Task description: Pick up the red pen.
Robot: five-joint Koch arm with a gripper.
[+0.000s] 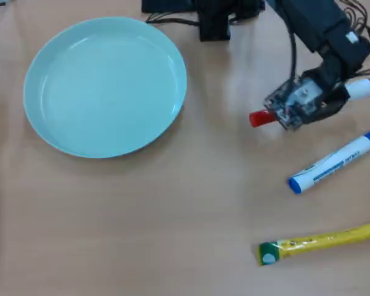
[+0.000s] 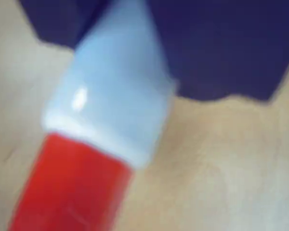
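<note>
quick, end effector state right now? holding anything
End effector: down over the middle of the red pen, barrel running through it; whether it is clamped shut on the pen cannot be told.

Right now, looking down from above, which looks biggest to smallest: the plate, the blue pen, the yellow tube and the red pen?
1. Plate, by far.
2 and 3. Yellow tube and blue pen: alike, both cut by the picture's edge, so unsure.
Red pen: cannot rank, since the gripper covers its middle.
</note>
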